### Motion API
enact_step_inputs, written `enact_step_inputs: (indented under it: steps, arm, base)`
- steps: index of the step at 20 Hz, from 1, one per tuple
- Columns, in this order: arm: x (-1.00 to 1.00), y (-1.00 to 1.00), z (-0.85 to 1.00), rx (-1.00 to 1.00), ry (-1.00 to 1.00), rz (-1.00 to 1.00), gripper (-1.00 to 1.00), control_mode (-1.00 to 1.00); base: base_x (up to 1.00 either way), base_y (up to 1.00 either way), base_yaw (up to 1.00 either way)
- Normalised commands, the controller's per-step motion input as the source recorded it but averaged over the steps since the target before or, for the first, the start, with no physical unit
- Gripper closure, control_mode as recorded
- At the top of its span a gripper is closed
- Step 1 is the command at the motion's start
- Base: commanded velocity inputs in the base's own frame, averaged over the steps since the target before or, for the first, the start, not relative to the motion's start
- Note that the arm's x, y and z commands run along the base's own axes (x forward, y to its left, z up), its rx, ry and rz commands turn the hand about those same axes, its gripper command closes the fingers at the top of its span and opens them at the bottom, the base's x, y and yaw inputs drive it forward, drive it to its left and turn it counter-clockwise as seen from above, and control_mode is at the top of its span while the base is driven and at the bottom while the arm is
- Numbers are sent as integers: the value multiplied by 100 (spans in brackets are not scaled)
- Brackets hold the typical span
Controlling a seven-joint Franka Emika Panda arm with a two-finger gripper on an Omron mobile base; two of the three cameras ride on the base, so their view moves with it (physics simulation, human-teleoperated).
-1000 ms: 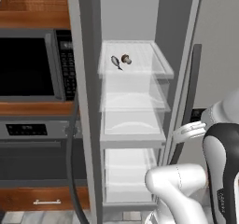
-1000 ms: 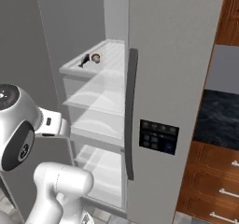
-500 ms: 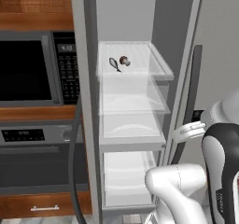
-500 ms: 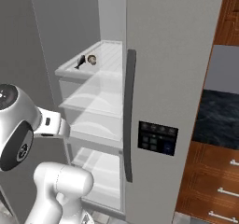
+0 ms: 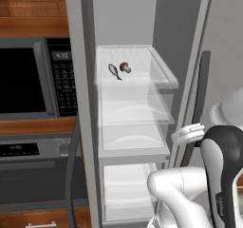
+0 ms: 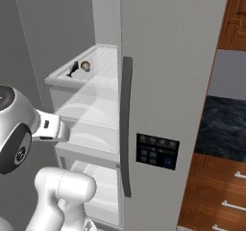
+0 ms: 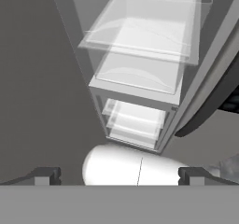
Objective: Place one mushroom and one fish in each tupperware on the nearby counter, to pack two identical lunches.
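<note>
Fridge (image 5: 90, 103), door open. Top shelf (image 5: 163, 75): one dark fish (image 5: 114, 71) beside one red-brown mushroom (image 5: 126, 67), nearly touching. Tabletop (image 6: 223, 129), black marble: right of the fridge. Claw (image 7: 119, 175): spread wide, empty, facing the fridge's lower shelves.

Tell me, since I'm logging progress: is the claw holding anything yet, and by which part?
Nothing is held. The claw is open and bare; the fish and mushroom lie on the fridge's top shelf.
</note>
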Motion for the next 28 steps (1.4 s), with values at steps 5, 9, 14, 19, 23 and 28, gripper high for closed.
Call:
enact_step_inputs:
  steps: [5,9,14,19,23,28]
  arm:
    - [13,23,19,0,0,-4,-100,-100]
    - [37,4,31,0,-8,-2,-100,-100]
    - [34,0,19,0,-8,-5,-100,-100]
    - [32,0,21,0,-3,-8,-100,-100]
    - [33,0,27,0,-9,-6,-100,-100]
    - [31,0,26,0,-17,0,-100,-100]
  base:
    - [0,0,0]
    - [0,0,0]
    - [0,0,0]
    - [0,0,0]
    - [0,0,0]
    - [0,0,0]
